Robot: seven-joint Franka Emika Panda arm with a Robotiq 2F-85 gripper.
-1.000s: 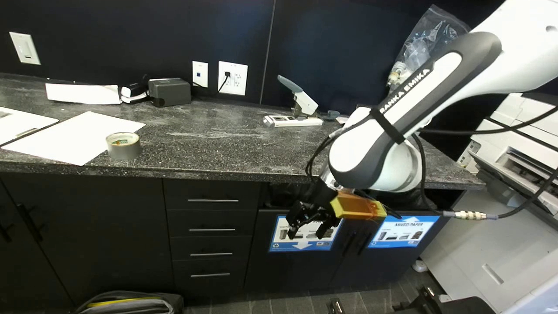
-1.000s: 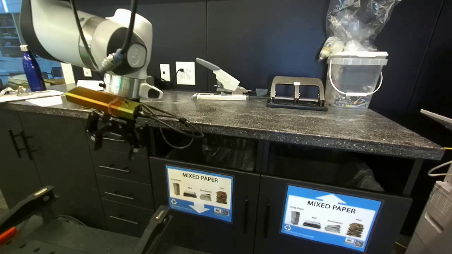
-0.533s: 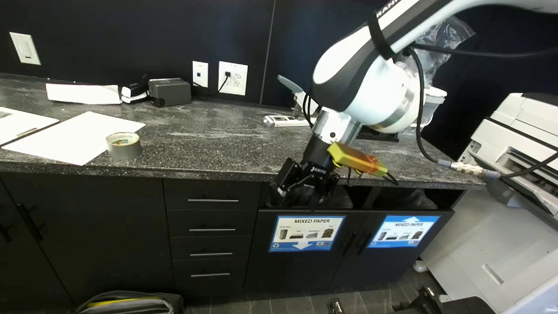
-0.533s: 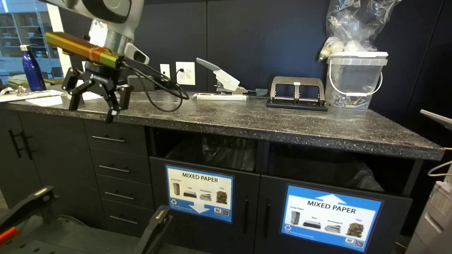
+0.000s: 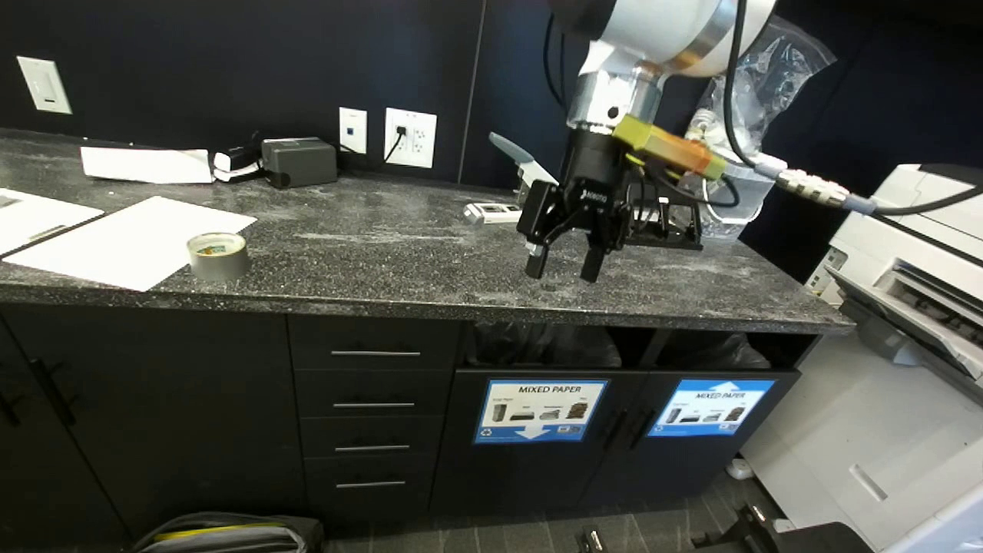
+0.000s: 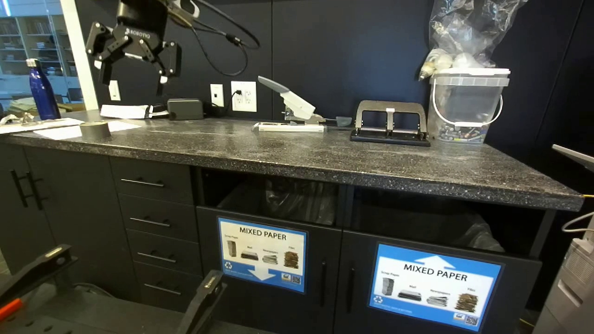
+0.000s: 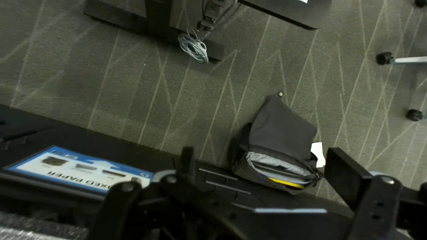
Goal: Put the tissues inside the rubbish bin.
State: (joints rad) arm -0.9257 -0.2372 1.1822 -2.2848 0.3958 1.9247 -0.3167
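The gripper hangs up above worktop height, fingers pointing down and spread wide apart, nothing pinched in it. Can't tell if it's right over the worktop or a bit in front of its edge.

The rubbish bin is that dark slot in the black cabinet front, tucked under the worktop, with crinkly plastic in it and a MIXED PAPER sign (down arrow) just below. Right beside it there's a second slot with an up-arrow sign. No clue where the tissues are tbh, the insides of both slots are too dark to make out.

Up top, in both exterior views, you've got a stapler with its arm raised, a hole punch and a clear bucket with a plastic bag on it. Well apart from those, a tape roll sits at the edge of a white sheet, and a dark grey box is near the wall.

Wrist view looks down past the fingers at a grey bag on the carpet, gaping, something yellow inside.
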